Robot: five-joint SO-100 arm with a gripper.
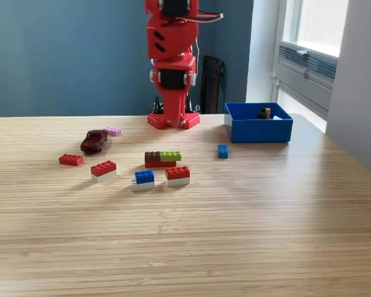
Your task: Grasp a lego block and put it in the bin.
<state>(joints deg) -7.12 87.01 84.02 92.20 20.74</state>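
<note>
Exterior view showed the wooden counter (235,235), then the red arm raised at the far middle, its jaws (173,124) pointing down, closed or nearly so; whether they gripped anything I could not tell. The open blue plastic bin (258,129) sat far right, a small dark piece (263,112) already inside. Several lego blocks, among them a red-and-white one (177,175), lay loose left of it.

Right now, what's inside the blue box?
Inside the bin, near its back wall, sit a small black piece and a yellow piece. The front wall hides most of the floor, so anything lying low there cannot be seen.
</note>
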